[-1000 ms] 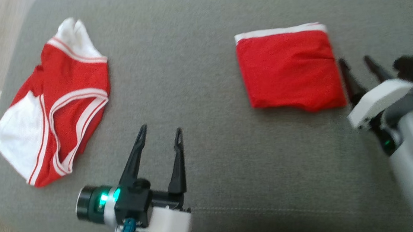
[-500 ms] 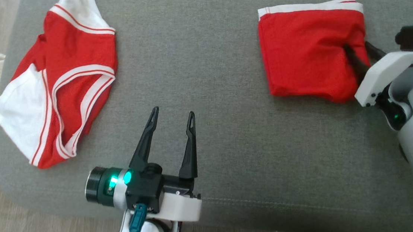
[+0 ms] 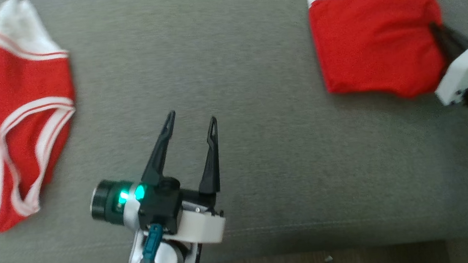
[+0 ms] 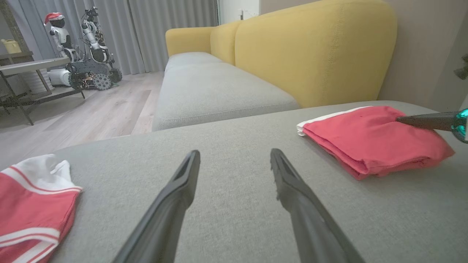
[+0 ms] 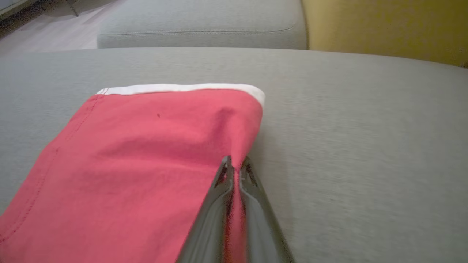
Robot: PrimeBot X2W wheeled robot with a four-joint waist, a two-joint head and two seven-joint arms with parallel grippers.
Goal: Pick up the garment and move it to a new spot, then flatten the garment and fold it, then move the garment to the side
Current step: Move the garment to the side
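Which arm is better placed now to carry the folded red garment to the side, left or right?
Right. The right jaws are shut on the folded garment at its edge; the left jaws stand open over the grey cushion, apart from it.

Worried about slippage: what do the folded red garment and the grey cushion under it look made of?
Folded red garment: soft matte knit, probably cotton; it creases and bunches softly. Grey cushion: matte woven upholstery fabric, judging by its fine grain and stitched seam.

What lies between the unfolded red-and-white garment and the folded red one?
Bare grey cushion, with the open left gripper over its near part, as the head view shows.
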